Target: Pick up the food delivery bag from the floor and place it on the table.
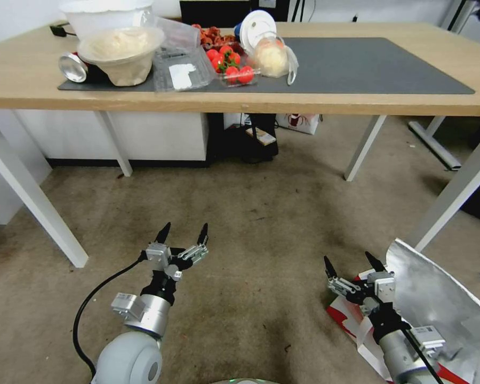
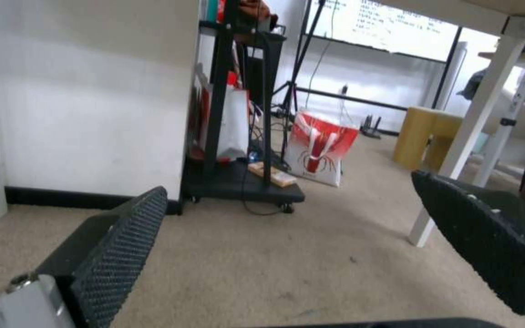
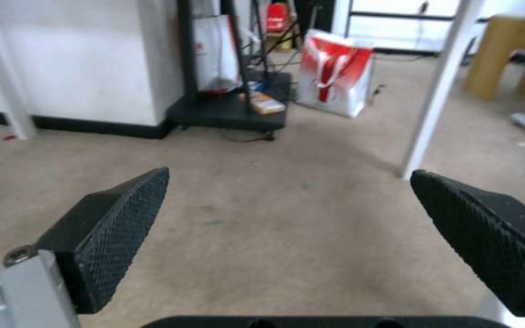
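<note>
I had both pincers spread wide and empty, left pincer [image 1: 182,234] over bare carpet and right pincer [image 1: 353,264] hanging just above the food delivery bag [image 1: 437,304] on the floor by my right side, nowhere near the desk [image 1: 357,101] yet.

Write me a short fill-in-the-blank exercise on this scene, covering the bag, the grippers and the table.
1. The food delivery bag lies on the ____, beside the right gripper.
2. The fingers of the left gripper are ____.
3. The tomatoes sit on the ____ mat of the table.
4. Each gripper holds ____.

Missing words: floor; open; dark grey; nothing
</note>
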{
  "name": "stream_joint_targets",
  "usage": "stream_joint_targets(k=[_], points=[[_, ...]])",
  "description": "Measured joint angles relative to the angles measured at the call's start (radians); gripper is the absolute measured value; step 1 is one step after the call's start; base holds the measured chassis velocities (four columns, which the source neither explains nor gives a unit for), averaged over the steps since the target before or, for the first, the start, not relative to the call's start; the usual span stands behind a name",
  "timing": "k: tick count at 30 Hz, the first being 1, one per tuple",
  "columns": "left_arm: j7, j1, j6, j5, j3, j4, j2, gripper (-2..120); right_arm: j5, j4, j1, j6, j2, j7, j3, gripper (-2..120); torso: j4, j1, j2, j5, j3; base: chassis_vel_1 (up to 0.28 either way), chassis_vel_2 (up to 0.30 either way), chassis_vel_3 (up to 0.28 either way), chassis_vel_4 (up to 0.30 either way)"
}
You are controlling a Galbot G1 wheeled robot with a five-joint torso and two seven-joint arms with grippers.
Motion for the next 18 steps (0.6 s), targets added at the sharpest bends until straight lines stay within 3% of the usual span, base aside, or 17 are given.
stream_joint_targets(k=[3, 6, 7, 10, 18], points=[[0.000, -0.007, -0.016, 0.001, 0.002, 0.004, -0.003, 100, -0.020, 0.008, 0.017, -0.042, -0.027, 0.034, 0.045, 100, 0.0000, 0.000, 0.001, -0.0003, 0.000, 0.000, 0.000, 0.000, 0.000], [-0.001, -0.010, -0.019, 0.020, 0.007, -0.009, -0.011, 100, -0.063, 0.005, 0.032, -0.146, -0.110, 0.095, 0.111, 100, 0.0000, 0.000, 0.003, -0.0001, 0.000, 0.000, 0.000, 0.000, 0.000], [-0.001, -0.010, -0.019, 0.020, 0.007, -0.009, -0.011, 100, -0.063, 0.005, 0.032, -0.146, -0.110, 0.095, 0.111, 100, 0.0000, 0.000, 0.003, -0.0001, 0.000, 0.000, 0.000, 0.000, 0.000], [-0.003, -0.003, -0.022, 0.064, 0.007, -0.032, -0.023, 100, -0.134, -0.040, 0.035, -0.210, -0.205, 0.140, 0.174, 100, 0.0001, 0.000, 0.004, 0.0003, 0.000, 0.000, 0.000, 0.000, 0.000], [-0.013, 0.012, -0.032, 0.115, 0.017, -0.056, -0.051, 100, -0.192, -0.149, -0.003, -0.185, -0.337, 0.085, 0.286, 100, 0.0000, 0.001, 0.006, 0.0001, 0.000, 0.000, 0.000, 0.000, 0.000]])
